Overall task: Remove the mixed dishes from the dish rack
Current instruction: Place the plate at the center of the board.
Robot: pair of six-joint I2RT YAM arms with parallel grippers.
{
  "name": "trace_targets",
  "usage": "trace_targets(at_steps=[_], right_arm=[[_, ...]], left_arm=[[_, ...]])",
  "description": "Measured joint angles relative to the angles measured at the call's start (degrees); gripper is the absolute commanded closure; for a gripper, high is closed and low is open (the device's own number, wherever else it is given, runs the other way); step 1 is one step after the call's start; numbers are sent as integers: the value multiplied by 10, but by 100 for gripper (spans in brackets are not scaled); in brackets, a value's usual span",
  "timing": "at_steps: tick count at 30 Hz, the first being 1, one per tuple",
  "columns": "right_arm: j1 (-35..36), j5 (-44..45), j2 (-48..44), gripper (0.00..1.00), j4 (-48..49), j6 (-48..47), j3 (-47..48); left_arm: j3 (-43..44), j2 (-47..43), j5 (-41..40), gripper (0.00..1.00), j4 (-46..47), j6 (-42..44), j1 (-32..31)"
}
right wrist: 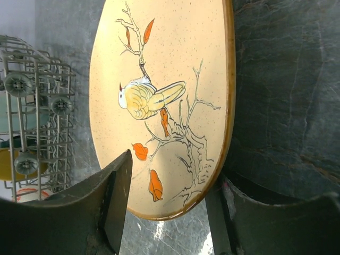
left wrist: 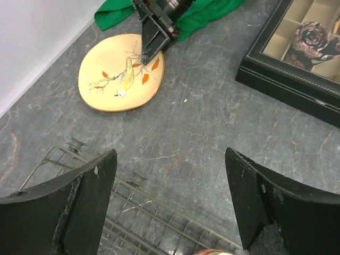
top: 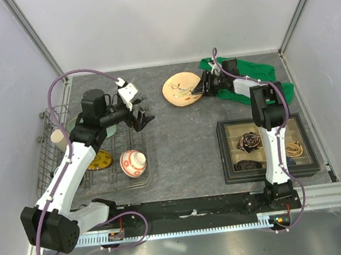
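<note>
Left fingers [left wrist: 90, 202]: mine, spread wide, empty, above the dish rack's [left wrist: 133, 212] far edge.
Right fingers [right wrist: 114, 202]: parted, the bird plate's [right wrist: 159, 79] rim between them.
Nearer me than my left fingers, racked: red-and-white bowl [top: 132, 162], beige cup [top: 58, 138], yellow-gold plate [top: 100, 160].
Behind my right fingers: green cloth [top: 256, 71].

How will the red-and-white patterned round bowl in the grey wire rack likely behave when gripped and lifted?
The red-and-white patterned round bowl looks like glazed ceramic, so probably stiff, slippery and breakable. Its domed shape suggests it may roll once clear of the grey wire rack.
</note>
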Motion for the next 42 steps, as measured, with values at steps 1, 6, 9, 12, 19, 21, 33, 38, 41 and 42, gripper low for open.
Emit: trace_targets(at_steps=[1,6,9,12,19,21,33,38,41,42], right_arm=[[0,3,-2,38,-7,-6,0],[0,19,-14,37,-40,-32,0],[0,30,-20,37,-57,-43,0],[0,42,-28,37,-74,-57,-2],[-1,54,-51,32,-98,-81,-13],[-1,54,-61,30,-101,-87,-19],[0,55,-147,26,-113,-136,-83],[0,55,-163,25,-123,-151,-92],[-1,53,-164,25,-126,-155,-94],[-1,53,-164,25,-126,-156,-94]], left_arm=[[-2,-1,-3,11,-2,4,1],[-10,-5,-17,11,-10,24,8],[-16,-8,-28,11,-16,38,13],[-18,-14,-41,9,-25,59,22],[-7,-35,-53,7,-70,143,67],[8,-36,-47,7,-100,178,82],[99,-9,-57,8,-254,424,125],[112,30,-104,10,-299,518,139],[129,64,-132,12,-322,552,147],[135,76,-138,12,-327,561,152]])
